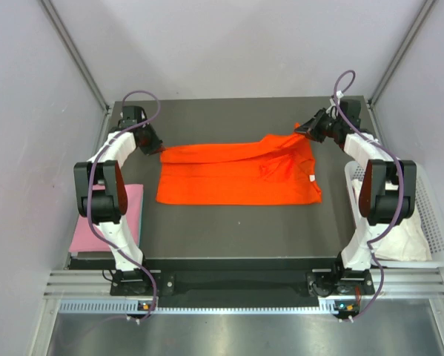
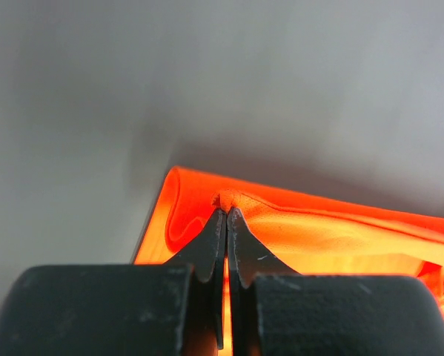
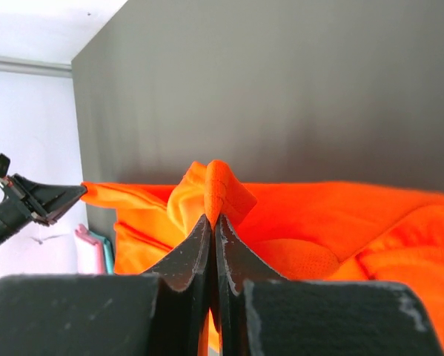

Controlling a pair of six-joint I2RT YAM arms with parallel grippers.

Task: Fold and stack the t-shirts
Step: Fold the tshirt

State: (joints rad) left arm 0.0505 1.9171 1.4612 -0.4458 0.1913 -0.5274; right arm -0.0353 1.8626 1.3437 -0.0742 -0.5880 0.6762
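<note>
Orange shirt (image 1: pixel 236 178) lies with its long axis left to right on the table (image 1: pixel 229 230), and I pinch its far edge at both ends, left gripper (image 1: pixel 161 150) and right gripper (image 1: pixel 300 130) each clamped on cloth, the near hem toward my bases.

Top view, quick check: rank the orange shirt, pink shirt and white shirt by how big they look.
1. orange t-shirt, clearly largest.
2. pink t-shirt and white t-shirt: both partly hidden, so unranked.
</note>
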